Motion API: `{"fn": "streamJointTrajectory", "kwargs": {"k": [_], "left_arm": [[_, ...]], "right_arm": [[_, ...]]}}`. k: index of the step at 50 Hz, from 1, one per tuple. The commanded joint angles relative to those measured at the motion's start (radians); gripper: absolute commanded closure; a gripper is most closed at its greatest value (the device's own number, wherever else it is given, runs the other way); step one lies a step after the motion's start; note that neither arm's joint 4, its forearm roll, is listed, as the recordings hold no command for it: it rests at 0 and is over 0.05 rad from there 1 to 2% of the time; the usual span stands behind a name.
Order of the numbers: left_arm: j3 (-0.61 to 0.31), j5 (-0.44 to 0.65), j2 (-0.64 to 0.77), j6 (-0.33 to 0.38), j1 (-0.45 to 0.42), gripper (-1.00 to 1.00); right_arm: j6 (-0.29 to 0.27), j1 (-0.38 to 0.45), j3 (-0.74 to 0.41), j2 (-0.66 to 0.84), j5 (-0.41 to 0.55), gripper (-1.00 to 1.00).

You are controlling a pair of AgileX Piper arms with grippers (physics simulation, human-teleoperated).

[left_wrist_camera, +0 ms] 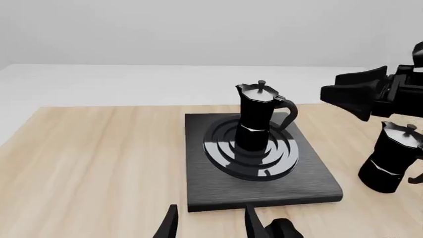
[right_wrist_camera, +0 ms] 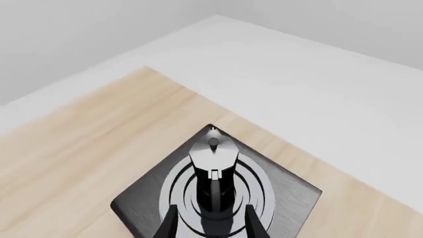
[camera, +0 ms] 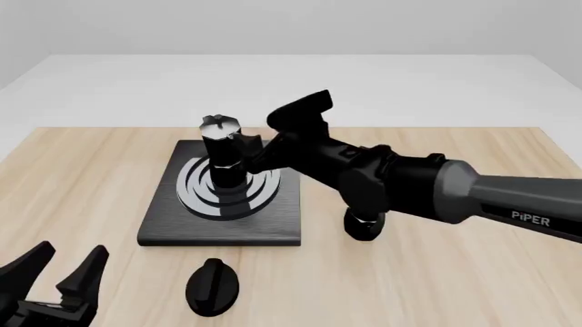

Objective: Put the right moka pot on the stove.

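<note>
The right moka pot [camera: 223, 153], black with a shiny silver lid, stands upright on the burner rings of the stove [camera: 272, 228]. In the left wrist view the pot [left_wrist_camera: 259, 116] is at the middle of the stove [left_wrist_camera: 198, 163]. My right gripper [camera: 250, 148] is open at the pot's handle side. In the right wrist view its fingertips [right_wrist_camera: 210, 220] stand on either side of the pot's handle [right_wrist_camera: 215, 196], apart from it, above the stove [right_wrist_camera: 290, 193]. My left gripper [camera: 59, 272] hangs open and empty near the table's front left corner.
A second moka pot [left_wrist_camera: 390, 158] stands on the wood table to the right of the stove, mostly hidden under my right arm [camera: 364, 228] in the front view. A small black oval knob [camera: 211, 286] lies in front of the stove.
</note>
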Motion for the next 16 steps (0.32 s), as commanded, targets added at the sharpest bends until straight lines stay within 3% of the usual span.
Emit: {"fn": "streamJointTrajectory", "kwargs": {"k": [1,16], "left_arm": [[0.000,0.016,-0.017,-0.002,-0.001,-1.00],[0.000,0.024,-0.024,-0.002,-0.005,-1.00]], "right_arm": [[0.004,0.032,0.072,-0.100,0.020,-1.00],[0.002,0.020,0.196,-0.312,0.072,-1.00]]}}
